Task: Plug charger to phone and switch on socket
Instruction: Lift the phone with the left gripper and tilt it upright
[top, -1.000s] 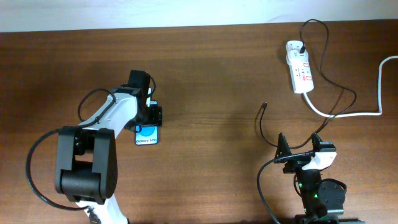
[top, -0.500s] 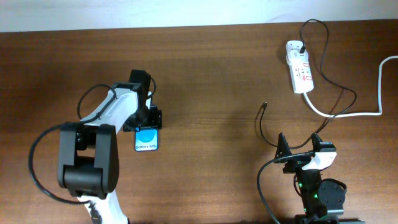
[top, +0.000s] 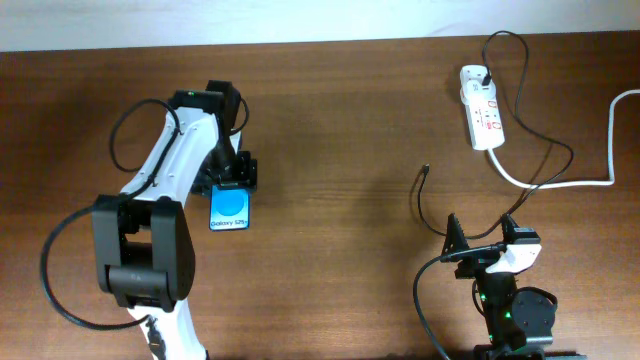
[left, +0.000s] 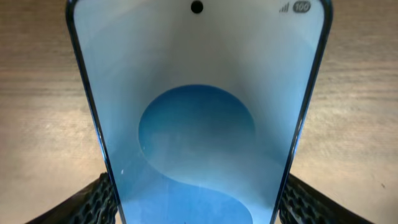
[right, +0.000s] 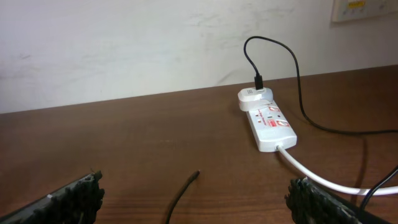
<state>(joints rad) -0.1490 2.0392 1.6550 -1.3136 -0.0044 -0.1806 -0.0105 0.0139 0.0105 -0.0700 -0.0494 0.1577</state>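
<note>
Underneath the phone (top: 230, 208), dark wooden table (top: 350, 120); white wall (right: 124, 43) behind

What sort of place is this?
Probably an indoor robot test bench: left arm and right arm at a wooden table with a phone and a socket, plain white wall behind.

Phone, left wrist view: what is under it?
Brown wooden table shows on both sides of the phone; the patch directly beneath is covered by it.
</note>
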